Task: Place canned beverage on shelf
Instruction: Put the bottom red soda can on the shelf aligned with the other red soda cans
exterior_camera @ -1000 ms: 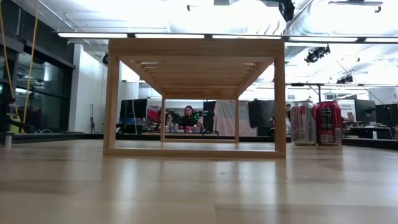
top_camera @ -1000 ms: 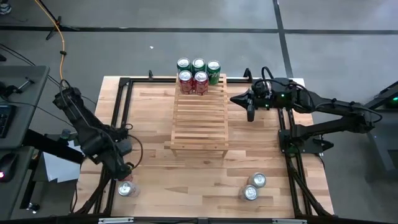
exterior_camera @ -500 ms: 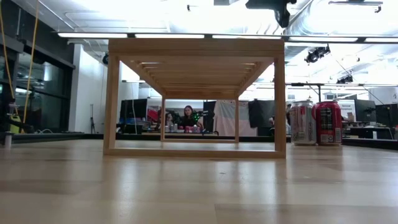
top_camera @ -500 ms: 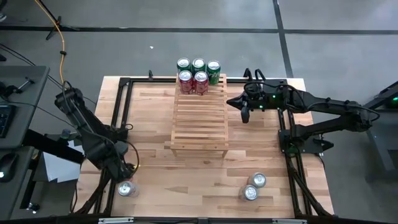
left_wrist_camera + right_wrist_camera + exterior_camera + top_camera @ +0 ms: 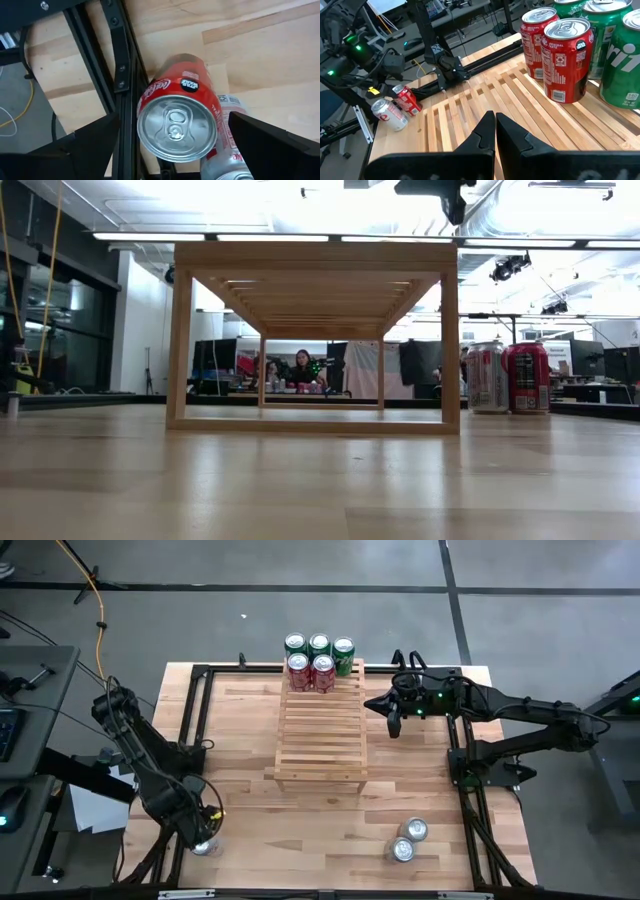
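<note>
Red can (image 5: pixel 177 120) in left wrist view: white script Coca-Cola lettering, partly seen on the side wall; a small black round badge with white print below the rim, too small to read.

Red can (image 5: pixel 567 59) on the shelf (image 5: pixel 485 100), right wrist view: "ORIGINAL TASTE" on the side.

Green can (image 5: pixel 624 65) beside it: large white letters, only "ri" showing.

One shelf (image 5: pixel 320 730) holds five cans: three green (image 5: pixel 319 644), two red (image 5: pixel 311 671). Four more cans (image 5: pixel 407 840) stand on the table (image 5: pixel 420 765).
</note>
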Controlling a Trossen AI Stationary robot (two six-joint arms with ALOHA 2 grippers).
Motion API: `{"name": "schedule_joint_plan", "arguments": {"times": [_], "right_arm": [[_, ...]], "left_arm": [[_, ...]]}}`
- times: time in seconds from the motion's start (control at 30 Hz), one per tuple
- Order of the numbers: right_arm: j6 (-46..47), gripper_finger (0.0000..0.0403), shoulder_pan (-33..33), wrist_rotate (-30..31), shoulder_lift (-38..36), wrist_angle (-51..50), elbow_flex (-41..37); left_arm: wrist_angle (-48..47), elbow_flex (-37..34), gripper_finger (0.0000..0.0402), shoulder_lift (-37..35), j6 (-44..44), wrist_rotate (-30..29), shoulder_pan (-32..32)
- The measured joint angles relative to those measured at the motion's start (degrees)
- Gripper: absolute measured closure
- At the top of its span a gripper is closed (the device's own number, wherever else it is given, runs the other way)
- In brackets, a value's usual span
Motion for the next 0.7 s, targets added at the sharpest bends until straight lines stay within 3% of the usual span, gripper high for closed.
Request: {"name": "schedule_joint_plan", "arguments": {"times": [0.27, 0.7], "right_arm": [[0.0, 0.0402, 0.0, 0.0, 0.0, 0.0, 0.0], [0.1, 0.0402, 0.0, 0.0, 0.0, 0.0, 0.0]], "left_arm": [[9.7, -6.2, 0.0036, 0.1, -3.6, 0.2, -0.6], [11.4, -8.6, 0.0037, 0.0, -4.4, -1.0, -0.6]]}}
